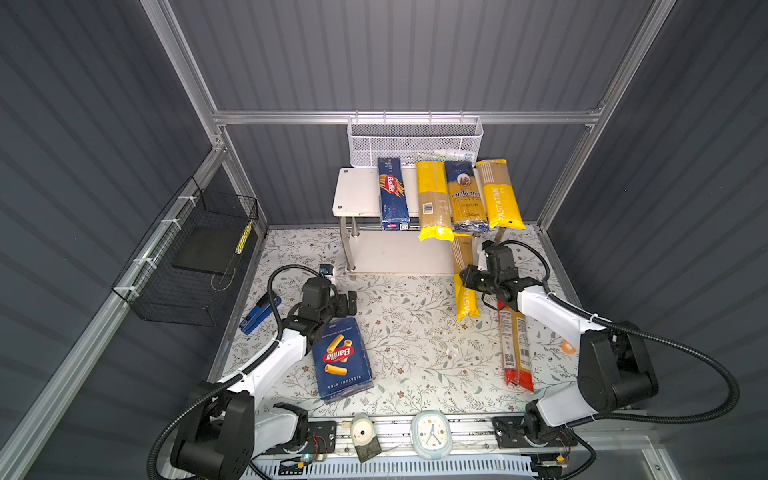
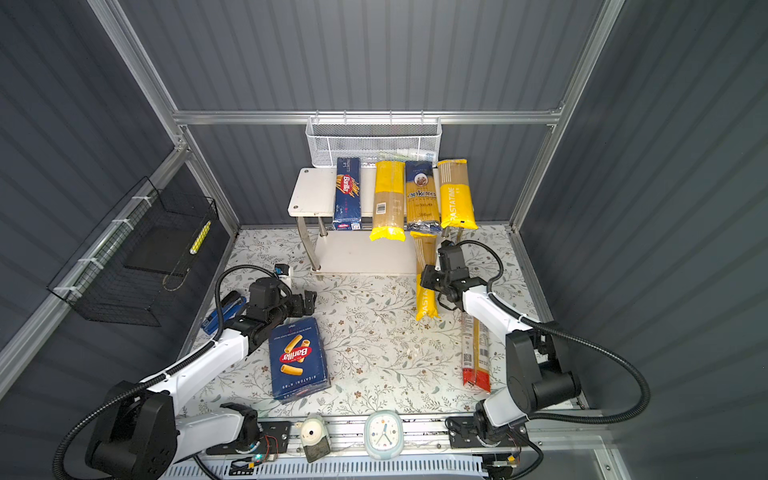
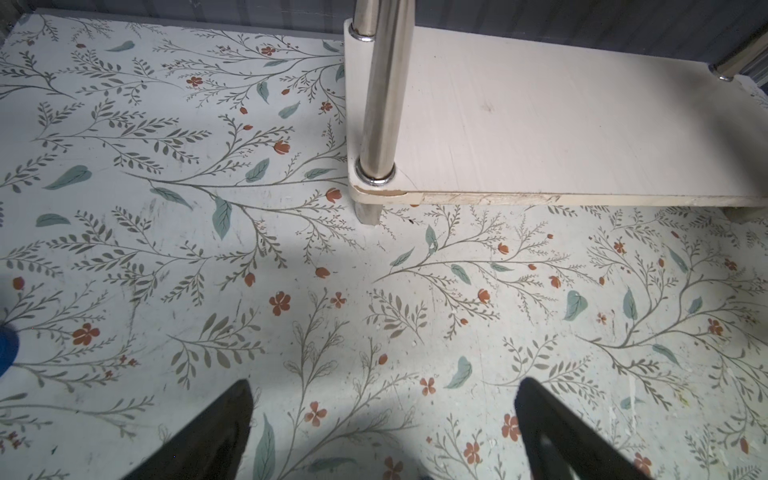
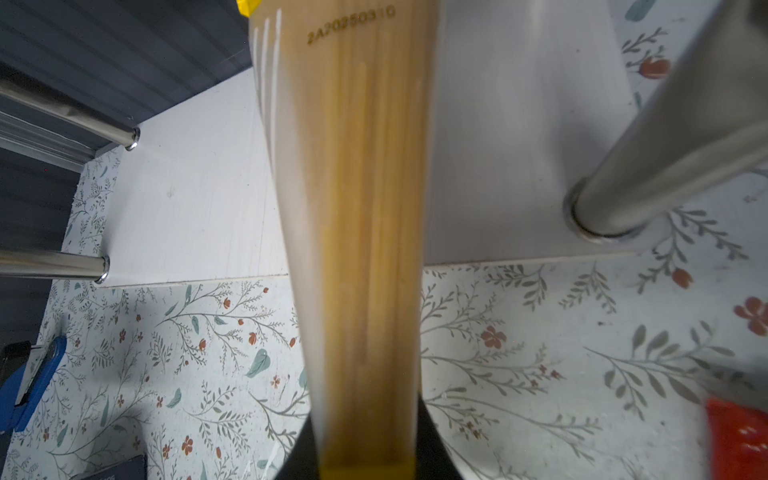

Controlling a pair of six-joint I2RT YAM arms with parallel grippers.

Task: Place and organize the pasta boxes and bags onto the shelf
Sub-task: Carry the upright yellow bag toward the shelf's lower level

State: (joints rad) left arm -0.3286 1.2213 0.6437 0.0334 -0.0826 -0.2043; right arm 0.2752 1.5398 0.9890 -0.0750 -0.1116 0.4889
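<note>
Yellow PASTATIME bag (image 1: 467, 305), clamped by the right gripper (image 1: 467, 279), points endwise over the lower board of the shelf (image 1: 357, 191), likely for sliding in; left gripper (image 1: 348, 302) gapes empty before the shelf.

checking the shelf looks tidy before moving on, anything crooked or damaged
Yes. On the top board, the plain yellow bag juts past the front edge farther than its neighbours. The lower board looks chipped along its front edge. The right gripper is shut on a PASTATIME bag, with the bag's far end over the lower board.
</note>
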